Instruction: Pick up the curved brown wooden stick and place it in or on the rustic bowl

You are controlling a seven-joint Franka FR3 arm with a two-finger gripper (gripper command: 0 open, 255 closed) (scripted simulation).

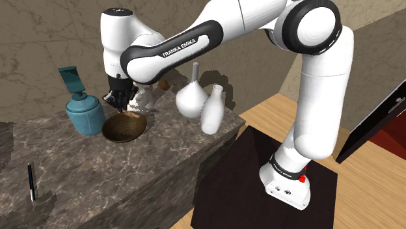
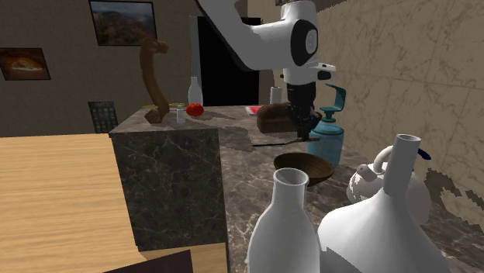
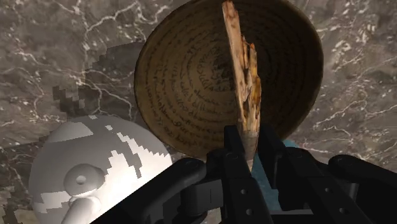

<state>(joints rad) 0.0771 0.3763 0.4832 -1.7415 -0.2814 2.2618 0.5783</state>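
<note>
The stick [image 3: 243, 70] is in the grip: a rough, splintery length of brown wood, pinched at its near end between the two black fingers of the gripper [image 3: 249, 143], jaws closed tight on either side of it. From there it runs straight out along the hand's line, right across the open mouth of the bowl [image 3: 184, 70], a round brown bowl with ringed markings inside. The far tip reaches the bowl's opposite rim. Whether the tip touches the bowl, I cannot tell.

So, by my read, the pick is done and the carry is done too. The stick sits over the target. What is left is the finish: ease it down a little, open the jaws, and let it settle in the bowl, then clear the hand away.

Look at the arm in the shoulder view. It rises from the black stand [image 1: 254, 188], swings high through the elbow, then the lettered forearm slopes down toward that view's left. The wrist is bent so the gripper [image 1: 122, 99] points almost straight down, close above the bowl [image 1: 123, 128].

It's crowded here. A white teapot [image 3: 95, 172] sits just beside the bowl, a teal bottle [image 1: 84, 116] stands close on the other side, and two white vases [image 1: 192, 99] wait nearby on the marbled counter [image 1: 97, 175]. A pen [image 1: 30, 183] lies well apart.
</note>
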